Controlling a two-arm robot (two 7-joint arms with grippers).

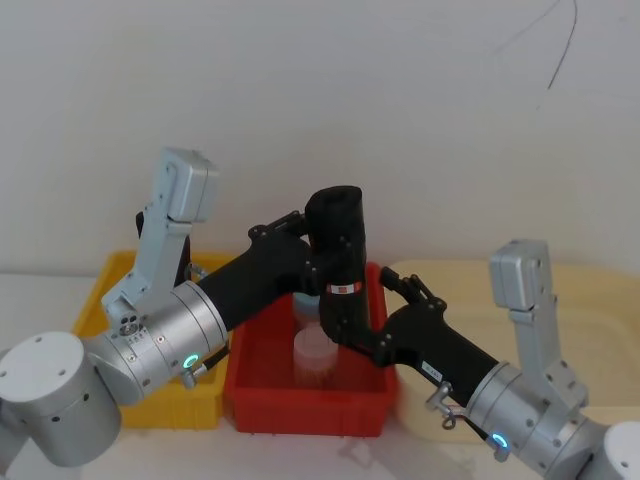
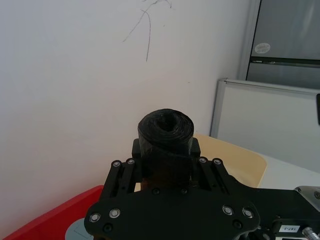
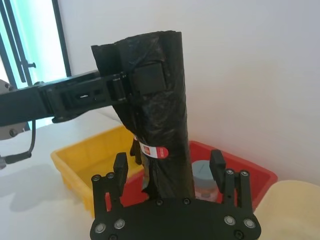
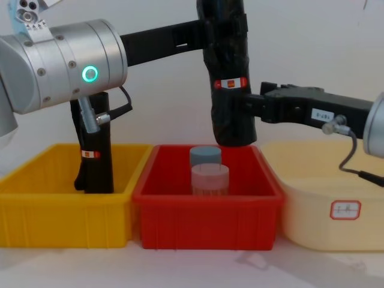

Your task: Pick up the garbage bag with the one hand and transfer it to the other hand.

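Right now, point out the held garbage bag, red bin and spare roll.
garbage bag point(image 4: 228, 60): chest view, body above the label.
red bin point(image 4: 207, 216): chest view, front wall.
spare roll point(image 4: 96, 174): chest view, body below its label.

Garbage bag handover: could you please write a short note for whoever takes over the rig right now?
Left gripper: shut on the upper part of the garbage bag, holding it upright above the red bin.
Right gripper: open, fingers either side of the bag's lower part, not clamped.
Done: pickup; bag presented to the right gripper.
Left to do: close the right gripper, then release the left.
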